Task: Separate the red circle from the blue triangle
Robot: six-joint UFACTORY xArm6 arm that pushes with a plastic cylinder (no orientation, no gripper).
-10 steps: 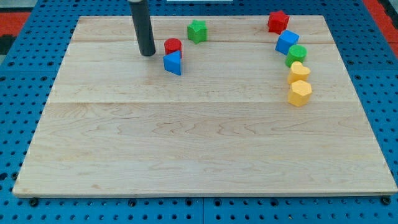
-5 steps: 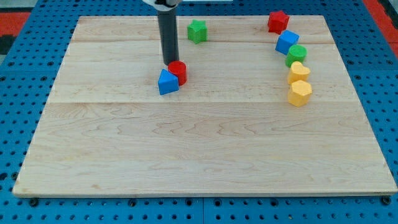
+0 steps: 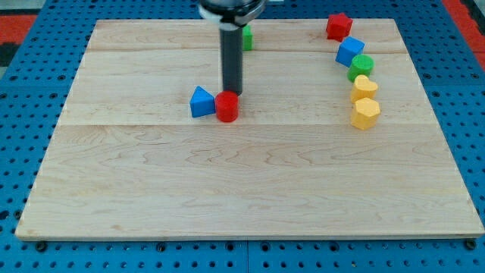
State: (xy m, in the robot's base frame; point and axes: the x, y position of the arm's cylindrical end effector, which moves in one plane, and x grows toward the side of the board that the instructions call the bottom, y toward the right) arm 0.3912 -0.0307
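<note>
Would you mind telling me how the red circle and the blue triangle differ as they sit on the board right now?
The red circle is a round red cylinder; the blue triangle is a blue wedge with a pointed top. The red circle sits at the view's right of the pair, the blue triangle at its left. My tip stands right behind the red circle, at its top edge in the view, while the blue triangle lies clear of it. Both rest on the wooden board, side by side and apparently touching.

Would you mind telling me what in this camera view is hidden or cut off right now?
- Green block: mostly hidden behind the rod; its shape is unclear.
- My tip: its very end sits just behind the red circle, so contact cannot be confirmed.
- Red circle and blue triangle: whether they touch or a thin gap remains is too fine to tell.
- The arm above the rod is cut off by the view's top.
</note>
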